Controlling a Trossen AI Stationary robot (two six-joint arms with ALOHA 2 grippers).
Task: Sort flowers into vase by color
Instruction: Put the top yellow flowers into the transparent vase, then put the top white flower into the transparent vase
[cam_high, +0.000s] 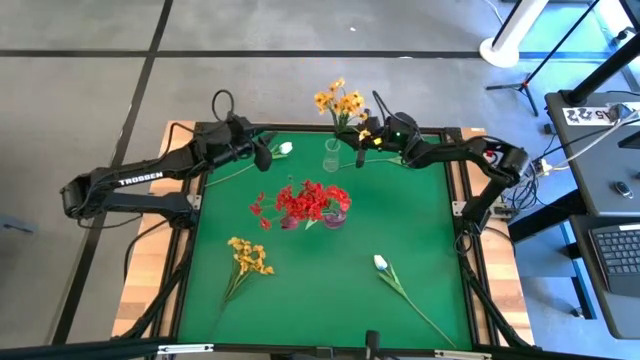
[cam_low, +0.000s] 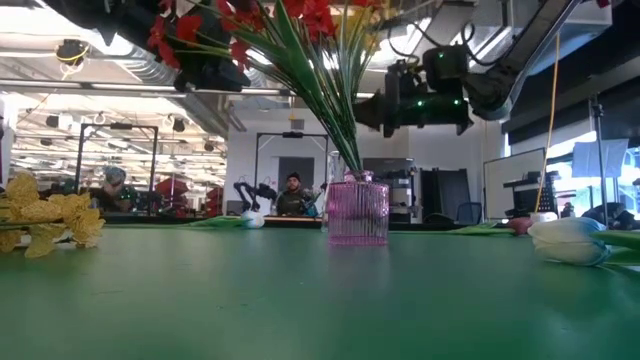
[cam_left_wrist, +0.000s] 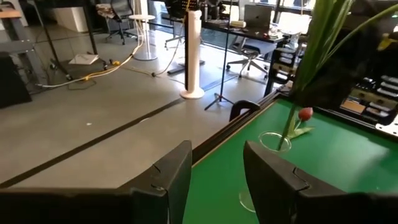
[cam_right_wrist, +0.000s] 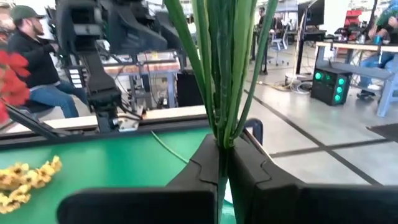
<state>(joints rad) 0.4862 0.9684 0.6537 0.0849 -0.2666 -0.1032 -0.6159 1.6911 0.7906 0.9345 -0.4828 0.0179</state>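
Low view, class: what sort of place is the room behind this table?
Probably a robotics lab or open workshop. Past the green table with its pink vase, people sit at workstations, ducts run across a bare ceiling, and a desk holds computer gear.

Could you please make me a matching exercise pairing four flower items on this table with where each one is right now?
Things:
1. red flowers
2. yellow flowers with the right gripper
3. loose yellow flower
4. white tulip

Places:
A. lying on the near right of the green mat
B. standing in the pink vase
C. held above the clear vase
D. lying on the near left of the mat

Pairs: 1-B, 2-C, 3-D, 4-A
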